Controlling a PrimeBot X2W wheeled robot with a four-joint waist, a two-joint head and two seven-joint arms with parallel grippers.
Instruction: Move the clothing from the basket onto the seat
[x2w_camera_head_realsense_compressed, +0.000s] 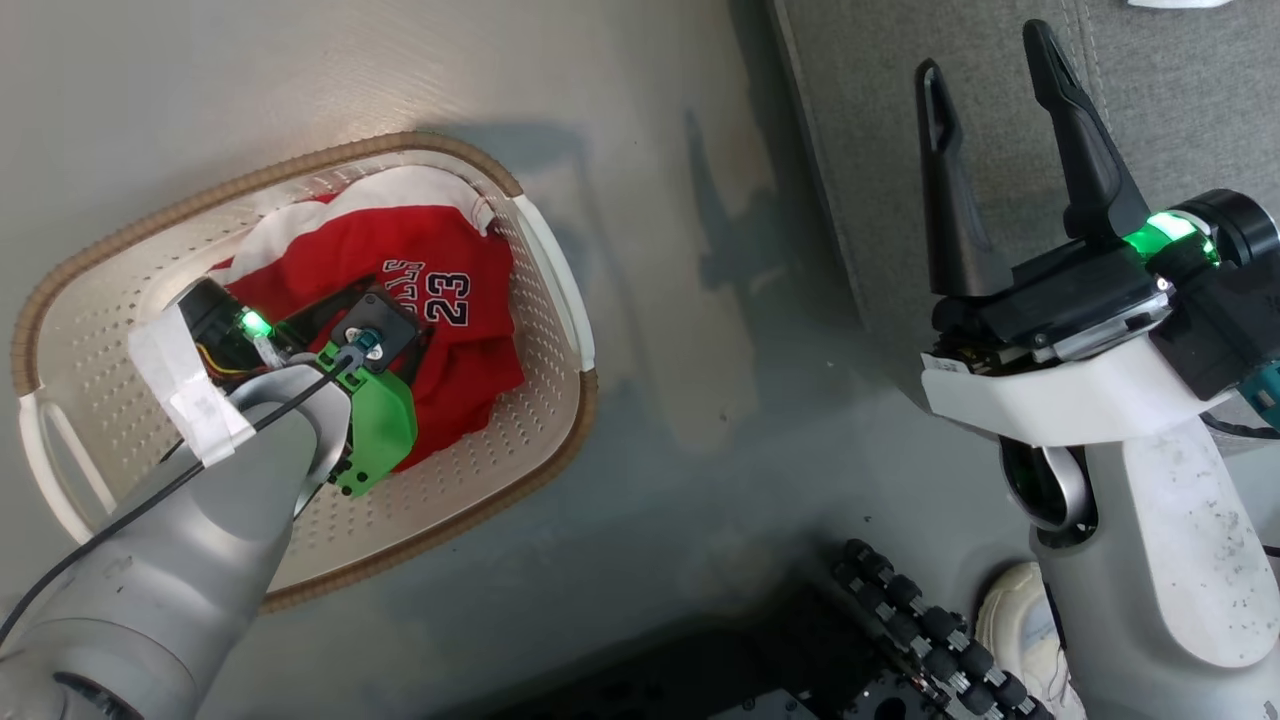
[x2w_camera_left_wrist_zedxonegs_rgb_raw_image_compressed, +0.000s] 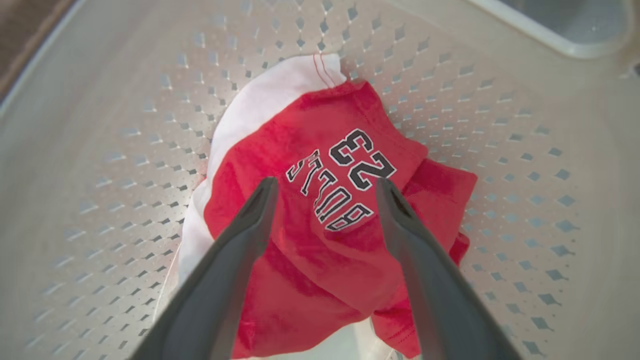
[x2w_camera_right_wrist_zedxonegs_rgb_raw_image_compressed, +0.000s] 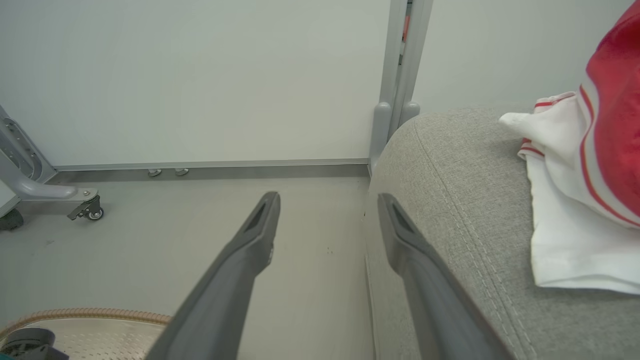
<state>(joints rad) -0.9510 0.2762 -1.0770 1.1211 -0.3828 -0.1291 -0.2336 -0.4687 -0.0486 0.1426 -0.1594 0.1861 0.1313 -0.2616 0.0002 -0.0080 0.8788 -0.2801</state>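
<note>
The left end effector (x2w_camera_left_wrist_zedxonegs_rgb_raw_image_compressed: 325, 187), released, hangs over the red jersey (x2w_camera_left_wrist_zedxonegs_rgb_raw_image_compressed: 320, 270) printed "BULLS 23", clear of the cream perforated basket (x2w_camera_head_realsense_compressed: 300, 170) walls; the right end effector (x2w_camera_head_realsense_compressed: 983, 55), released, hangs above the rounded edge of the grey fabric seat (x2w_camera_head_realsense_compressed: 1200, 100).

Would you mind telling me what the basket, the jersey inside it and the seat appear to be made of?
The basket looks like matte cream moulded plastic, punched with small holes; its brown woven-look rim may be plastic too. The jersey seems soft, probably synthetic cloth: it crumples in loose folds. The seat is covered in grey textured fabric with a stitched seam.
</note>
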